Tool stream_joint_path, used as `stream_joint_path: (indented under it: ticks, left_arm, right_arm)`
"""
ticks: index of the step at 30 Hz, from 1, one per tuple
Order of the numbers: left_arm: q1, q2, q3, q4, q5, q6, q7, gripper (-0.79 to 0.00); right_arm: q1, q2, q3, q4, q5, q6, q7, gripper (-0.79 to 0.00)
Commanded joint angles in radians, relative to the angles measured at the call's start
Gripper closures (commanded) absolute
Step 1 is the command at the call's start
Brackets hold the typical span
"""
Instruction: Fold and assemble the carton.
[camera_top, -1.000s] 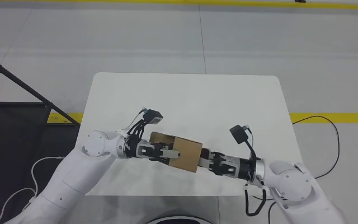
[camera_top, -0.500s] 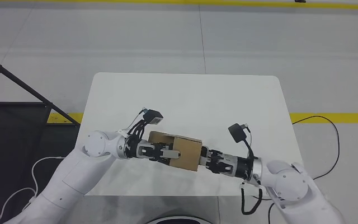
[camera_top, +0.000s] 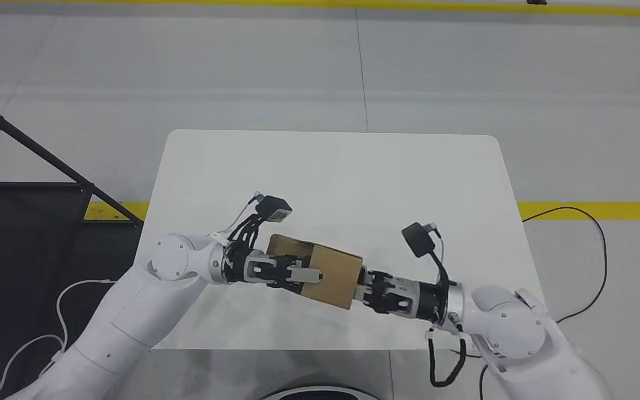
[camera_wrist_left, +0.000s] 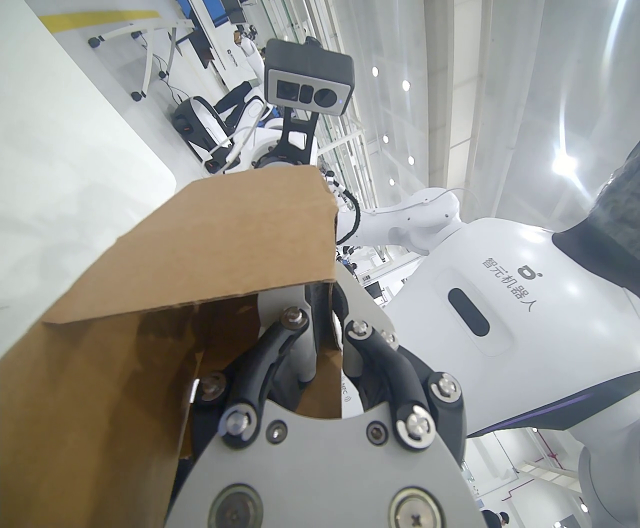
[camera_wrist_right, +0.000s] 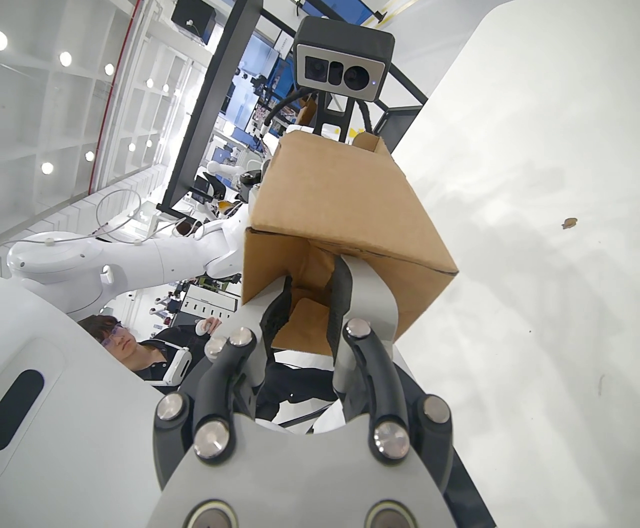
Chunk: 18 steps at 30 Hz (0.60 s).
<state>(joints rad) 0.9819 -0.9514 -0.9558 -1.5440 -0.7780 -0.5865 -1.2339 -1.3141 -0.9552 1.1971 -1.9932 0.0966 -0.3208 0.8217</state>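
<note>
A brown carton (camera_top: 318, 270) hangs tilted well above the front of the white table (camera_top: 400, 180), held between my two arms. My left gripper (camera_top: 297, 272) enters it from the left. In the left wrist view its fingers (camera_wrist_left: 300, 320) sit inside the carton's (camera_wrist_left: 200, 260) open end, pinched on a cardboard flap. My right gripper (camera_top: 363, 289) meets the carton's right end. In the right wrist view the right gripper (camera_wrist_right: 312, 295) has its narrow-set fingers (camera_wrist_right: 345, 285) inside the other open end of the carton (camera_wrist_right: 340, 210), with an inner flap between them.
The table's far half is bare white surface (camera_wrist_right: 525, 200), with a small brown scrap (camera_wrist_right: 569, 223) lying on it. A black frame (camera_top: 40, 160) stands off the table's left side. A black cable (camera_top: 590, 250) loops off the table's right side.
My right arm has slid left, pressing its gripper further into the carton's right end. The carton and the left arm have barely shifted.
</note>
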Motion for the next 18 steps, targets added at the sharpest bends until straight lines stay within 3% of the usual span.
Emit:
stream_joint_path:
  ticks: [1, 12, 18]
  left_arm:
    - [0.000, 0.000, 0.001, -0.001, -0.001, -0.001, 0.001, 0.000]
    - [-0.002, 0.003, -0.001, 0.000, 0.000, -0.003, 0.003, 0.000]
    - [0.001, 0.007, -0.010, 0.004, -0.002, -0.004, 0.004, 0.000]
  right_arm:
    - [0.007, -0.002, -0.008, 0.001, -0.004, 0.003, -0.003, -0.305]
    - [0.021, -0.008, -0.022, 0.008, -0.018, 0.006, -0.020, -0.314]
    - [-0.007, -0.004, 0.013, -0.005, -0.015, -0.003, -0.022, -0.360]
